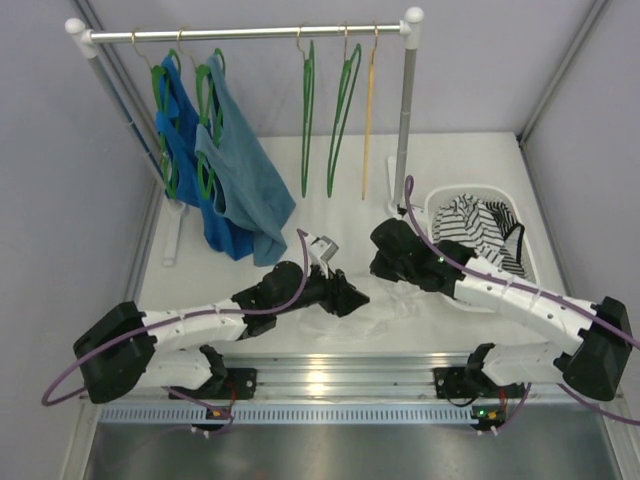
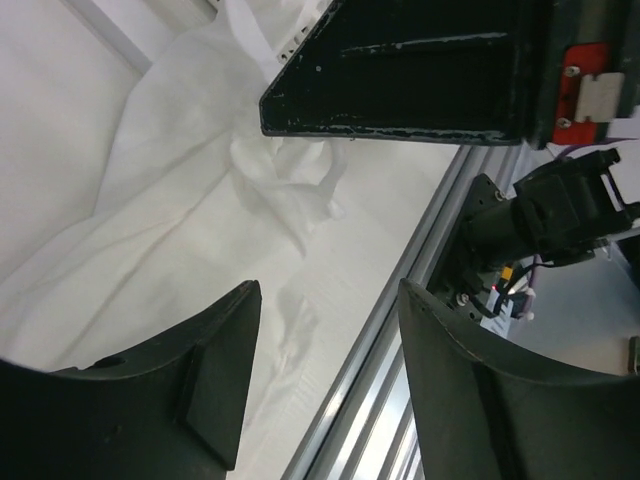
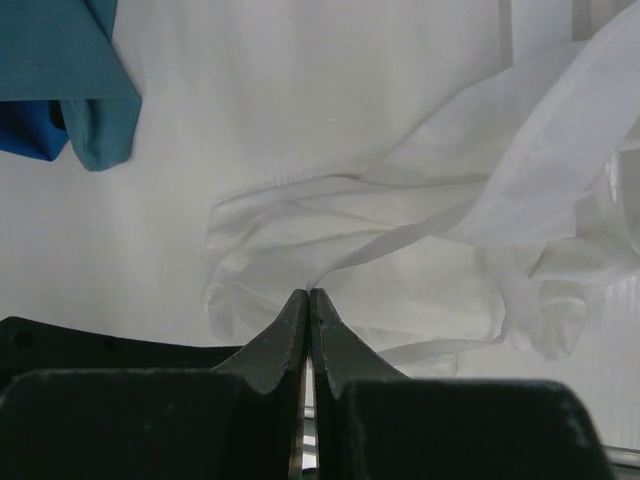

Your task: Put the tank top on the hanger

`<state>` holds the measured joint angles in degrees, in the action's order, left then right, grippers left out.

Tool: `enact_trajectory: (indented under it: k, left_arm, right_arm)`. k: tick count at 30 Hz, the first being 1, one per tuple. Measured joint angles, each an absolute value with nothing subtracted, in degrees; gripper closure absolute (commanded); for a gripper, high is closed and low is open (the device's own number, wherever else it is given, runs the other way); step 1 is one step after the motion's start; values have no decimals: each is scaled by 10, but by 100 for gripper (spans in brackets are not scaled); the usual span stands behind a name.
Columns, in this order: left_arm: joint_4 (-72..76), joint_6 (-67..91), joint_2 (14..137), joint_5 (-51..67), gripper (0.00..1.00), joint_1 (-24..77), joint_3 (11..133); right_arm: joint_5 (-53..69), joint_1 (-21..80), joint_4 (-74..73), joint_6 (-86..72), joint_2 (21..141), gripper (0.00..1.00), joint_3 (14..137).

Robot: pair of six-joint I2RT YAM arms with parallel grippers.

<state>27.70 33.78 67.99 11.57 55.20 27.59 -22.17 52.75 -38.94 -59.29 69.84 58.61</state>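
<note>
One fold of the top (image 3: 400, 250) sits pinched in the right gripper (image 3: 308, 295), likely for lifting. The left gripper (image 2: 325, 330) gapes nearby, ready.

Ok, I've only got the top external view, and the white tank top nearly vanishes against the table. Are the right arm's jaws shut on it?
Observer: From the right wrist view, the right gripper has its jaws pressed together, and a fold of the tank top runs straight into their tips. It looks pinched there.
Operator: And the left arm, is it gripping anything?
Observer: No. In the left wrist view the left gripper has its jaws wide open with nothing gripped. Crumpled white cloth lies below them, beside the metal rail at the table's near edge.
</note>
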Motion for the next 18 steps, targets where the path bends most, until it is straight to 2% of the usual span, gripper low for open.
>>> enact_trajectory:
  k: [13, 18]
  left_arm:
    - [429, 345, 828, -42, 40, 619, 286]
    - [467, 352, 853, -68, 43, 627, 289]
  right_arm:
    - [-216, 528, -388, -599, 703, 100, 586]
    - [-216, 528, -388, -602, 703, 100, 586]
